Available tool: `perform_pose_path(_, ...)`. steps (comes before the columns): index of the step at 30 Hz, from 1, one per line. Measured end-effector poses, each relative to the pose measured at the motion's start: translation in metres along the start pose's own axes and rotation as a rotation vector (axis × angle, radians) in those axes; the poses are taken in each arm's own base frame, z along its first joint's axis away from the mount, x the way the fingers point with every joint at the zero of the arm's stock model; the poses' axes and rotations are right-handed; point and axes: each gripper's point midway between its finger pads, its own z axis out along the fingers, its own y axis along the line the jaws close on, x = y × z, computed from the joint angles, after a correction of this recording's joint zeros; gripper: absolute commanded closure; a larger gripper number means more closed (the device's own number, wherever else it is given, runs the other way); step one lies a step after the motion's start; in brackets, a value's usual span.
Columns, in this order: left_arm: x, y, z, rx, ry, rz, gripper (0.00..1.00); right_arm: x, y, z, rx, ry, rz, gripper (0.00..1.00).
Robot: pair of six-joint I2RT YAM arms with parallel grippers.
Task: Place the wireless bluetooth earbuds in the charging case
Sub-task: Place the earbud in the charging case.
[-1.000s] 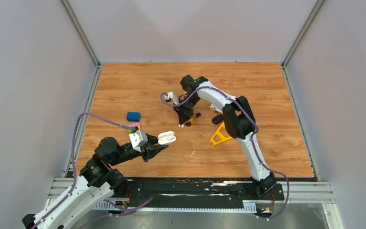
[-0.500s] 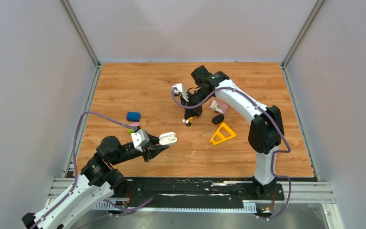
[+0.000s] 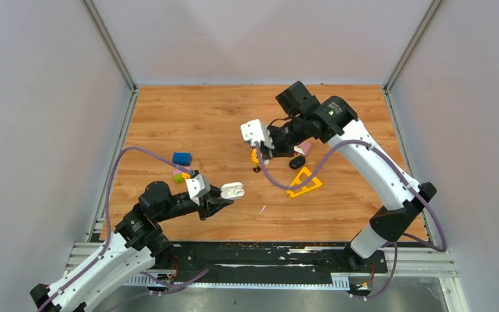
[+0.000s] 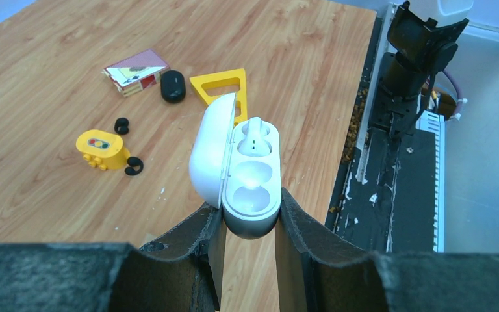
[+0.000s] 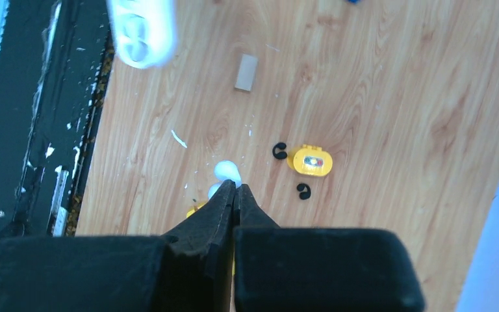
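Transfer step: the open charging case [image 4: 250, 188], first white earbud [image 4: 255, 133] seated and near socket [image 4: 249, 174] empty, is clamped by the left gripper [image 4: 249, 211] at near left; the second white earbud [image 5: 226, 171], seemingly pinched in the closed right gripper [image 5: 235, 187] farther right, must be aligned over that socket.

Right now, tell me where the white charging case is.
In the top view the white case sits left of centre, lid open, clamped in the left gripper near the front edge of the table, with the yellow triangle to its right.
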Motion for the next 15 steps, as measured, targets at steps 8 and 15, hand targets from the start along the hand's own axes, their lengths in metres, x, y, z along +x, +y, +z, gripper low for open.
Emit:
perform_pose_path(8, 0.000, -0.002, 0.000, 0.011, 0.001, -0.001, 1.00, -0.053, 0.075, 0.023, -0.085, 0.100, -0.293, 1.00)
perform_pose_path(15, -0.005, -0.003, -0.002, 0.010, -0.021, 0.012, 1.00, -0.089, 0.080, 0.028, -0.022, 0.111, -0.310, 1.00)
